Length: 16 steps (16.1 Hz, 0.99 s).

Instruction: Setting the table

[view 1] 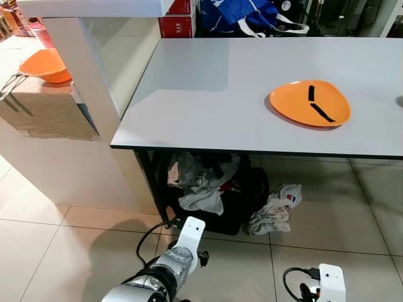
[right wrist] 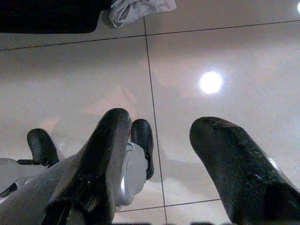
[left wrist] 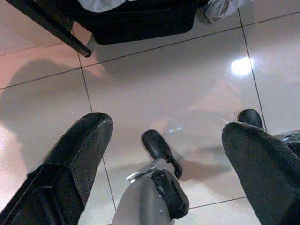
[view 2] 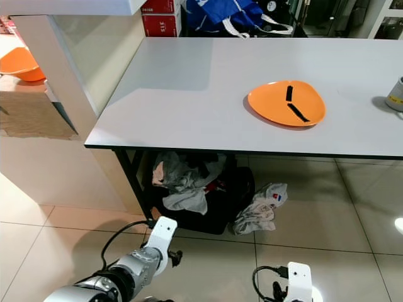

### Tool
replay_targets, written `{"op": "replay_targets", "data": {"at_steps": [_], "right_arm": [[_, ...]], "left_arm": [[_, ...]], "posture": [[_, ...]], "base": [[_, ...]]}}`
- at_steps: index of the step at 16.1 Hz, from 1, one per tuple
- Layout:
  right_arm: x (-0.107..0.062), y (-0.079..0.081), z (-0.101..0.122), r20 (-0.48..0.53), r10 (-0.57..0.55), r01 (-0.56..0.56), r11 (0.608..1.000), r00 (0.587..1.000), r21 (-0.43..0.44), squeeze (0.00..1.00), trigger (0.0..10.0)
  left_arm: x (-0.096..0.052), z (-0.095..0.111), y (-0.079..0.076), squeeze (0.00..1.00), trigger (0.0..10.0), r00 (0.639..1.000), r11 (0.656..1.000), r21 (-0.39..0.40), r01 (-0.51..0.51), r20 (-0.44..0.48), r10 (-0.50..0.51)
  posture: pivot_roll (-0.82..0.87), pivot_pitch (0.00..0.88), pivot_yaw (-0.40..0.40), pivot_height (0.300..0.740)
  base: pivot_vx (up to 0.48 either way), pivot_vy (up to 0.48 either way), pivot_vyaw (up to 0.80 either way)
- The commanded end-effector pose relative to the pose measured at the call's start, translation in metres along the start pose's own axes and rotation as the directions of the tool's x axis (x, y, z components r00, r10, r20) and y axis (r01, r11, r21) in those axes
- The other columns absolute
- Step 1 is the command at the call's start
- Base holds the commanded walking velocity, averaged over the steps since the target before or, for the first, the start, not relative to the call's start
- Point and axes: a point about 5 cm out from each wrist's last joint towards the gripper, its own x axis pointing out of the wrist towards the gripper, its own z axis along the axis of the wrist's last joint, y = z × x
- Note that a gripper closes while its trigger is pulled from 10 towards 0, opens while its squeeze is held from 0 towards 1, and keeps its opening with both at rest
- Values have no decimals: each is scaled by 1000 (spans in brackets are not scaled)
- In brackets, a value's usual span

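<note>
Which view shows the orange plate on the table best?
The right eye view: the orange plate lies whole on the grey table, nearer the picture's centre, its two black strips plain. The left eye view shows it too, further right. Both wrist views look at floor tiles.

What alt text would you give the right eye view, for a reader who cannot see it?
An orange plate with two black strips on it lies on a grey table, with a cup at the table's right edge. Under the table, a dark bag overflows with crumpled clothes above a tiled floor; both silver arms hang low.
</note>
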Motion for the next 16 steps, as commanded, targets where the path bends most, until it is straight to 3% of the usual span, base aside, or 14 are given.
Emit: {"op": "replay_targets", "data": {"at_steps": [1, 9, 11, 16], "right_arm": [[1, 3, 2, 3, 13, -13, 1000, 1000, -7, 0, 10000], [1, 5, 2, 1, 21, -21, 1000, 1000, -11, 0, 10000], [1, 7, 1, 0, 25, -25, 1000, 1000, -11, 0, 10000], [1, 9, 1, -1, 33, -33, 999, 999, -17, 0, 10000]], "left_arm": [[0, 3, 3, 0, 10000, 1000, 1000, 6, -16, 3, 16], [0, 2, 5, 0, 10000, 1000, 1000, -3, -25, 0, 25], [0, 2, 5, 0, 10000, 1000, 1000, -1, -16, 3, 16], [0, 1, 7, 0, 10000, 1000, 1000, -10, -14, 6, 14]], "posture": [[-119, 0, 87, 735], [-102, 0, 61, 735], [-111, 0, 16, 735], [-107, 0, -12, 735]], "base": [[0, 0, 0], [0, 0, 0], [0, 0, 0], [0, 0, 0]]}}
